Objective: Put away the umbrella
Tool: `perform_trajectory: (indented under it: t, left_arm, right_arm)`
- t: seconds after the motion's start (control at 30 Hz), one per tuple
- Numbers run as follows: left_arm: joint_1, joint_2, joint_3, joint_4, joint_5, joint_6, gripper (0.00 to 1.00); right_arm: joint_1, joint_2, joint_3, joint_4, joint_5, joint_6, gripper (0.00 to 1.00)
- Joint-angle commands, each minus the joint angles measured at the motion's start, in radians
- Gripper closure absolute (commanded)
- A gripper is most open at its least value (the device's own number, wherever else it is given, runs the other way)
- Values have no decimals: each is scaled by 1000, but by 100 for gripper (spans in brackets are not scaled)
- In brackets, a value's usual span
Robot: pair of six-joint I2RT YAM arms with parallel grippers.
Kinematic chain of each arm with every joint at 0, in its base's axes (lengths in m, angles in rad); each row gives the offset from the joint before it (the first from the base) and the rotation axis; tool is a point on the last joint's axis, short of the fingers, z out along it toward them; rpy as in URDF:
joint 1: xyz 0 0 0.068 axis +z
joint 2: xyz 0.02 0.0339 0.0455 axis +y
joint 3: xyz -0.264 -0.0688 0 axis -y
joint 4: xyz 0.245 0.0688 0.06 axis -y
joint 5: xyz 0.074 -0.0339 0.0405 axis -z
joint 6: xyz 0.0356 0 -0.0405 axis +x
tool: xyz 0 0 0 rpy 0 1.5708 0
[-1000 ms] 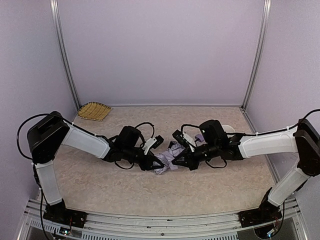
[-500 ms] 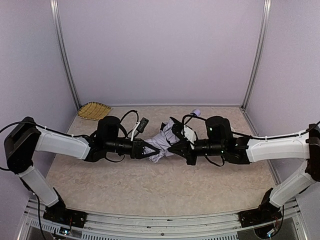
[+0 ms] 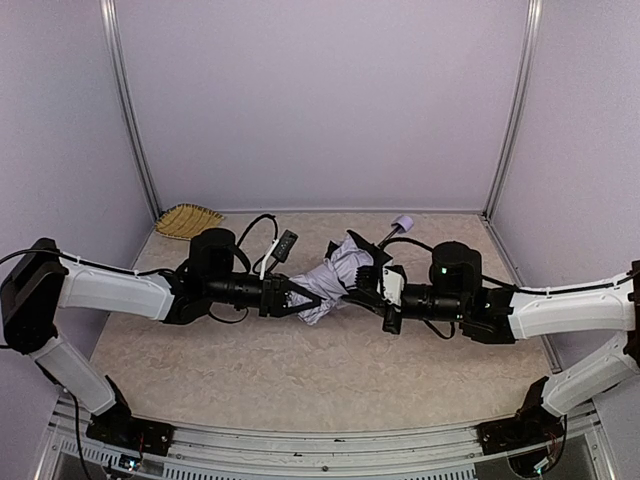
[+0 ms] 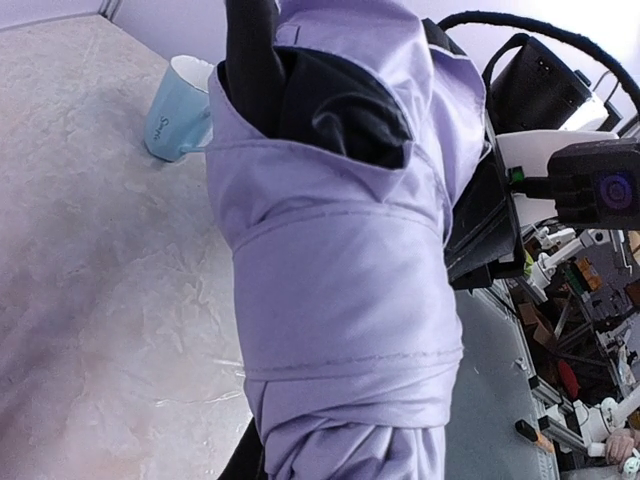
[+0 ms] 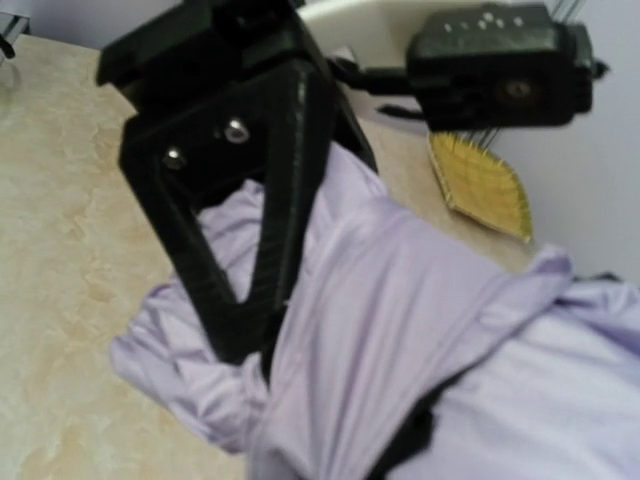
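Note:
The umbrella [image 3: 335, 278] is a folded bundle of pale lavender fabric with black folds, held between my two grippers at the table's middle. It slants back and right, ending in its small lavender handle [image 3: 403, 222]. My left gripper [image 3: 303, 297] is shut on the bundle's left end. In the right wrist view its black fingers [image 5: 240, 290] pinch the fabric [image 5: 400, 330]. In the left wrist view the wrapped cloth [image 4: 340, 280] fills the middle of the frame. My right gripper [image 3: 368, 290] is shut at the bundle's right side, its fingertips hidden under cloth.
A light-blue cup [image 4: 180, 95] stands on the table beyond the umbrella in the left wrist view. A woven yellow tray [image 3: 189, 220] lies at the back left corner. Lavender walls with metal posts enclose the beige tabletop [image 3: 300, 370].
Both grippers have carried the umbrella up. It now slants with the handle raised toward the back. The right arm has risen higher over the table.

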Motion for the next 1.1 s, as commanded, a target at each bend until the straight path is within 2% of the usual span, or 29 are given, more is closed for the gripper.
perform_trajectory:
  t: [0.0, 0.13, 0.3, 0.33, 0.47, 0.63, 0.77, 0.97, 1.07]
  left_arm:
    - [36, -56, 95, 222, 20, -4, 100]
    - [-23, -47, 121, 223, 41, -2, 100]
    - [-78, 7, 107, 427, 72, -131, 100]
    - [-85, 20, 111, 442, 72, -139, 100]
    - [-105, 67, 146, 438, 77, -138, 100]
    - [-108, 53, 131, 396, 76, -103, 100]
    - [-92, 15, 113, 400, 67, -93, 100]
    - [-73, -20, 115, 367, 49, -56, 100]
    - [-75, -31, 116, 336, 46, -31, 100]
  right_arm:
    - [19, -39, -104, -101, 37, -73, 100]
    - [22, -37, -137, 54, 39, -104, 100]
    - [30, -8, -140, 225, 60, -160, 100]
    - [30, -1, -140, 248, 59, -167, 97]
    - [31, 21, -138, 324, 68, -171, 92]
    - [32, 19, -143, 402, 186, -169, 94]
    - [24, 11, -170, 423, 269, -132, 91]
    - [16, -3, -183, 385, 190, -54, 80]
    - [16, -14, -160, 337, 171, -47, 87]
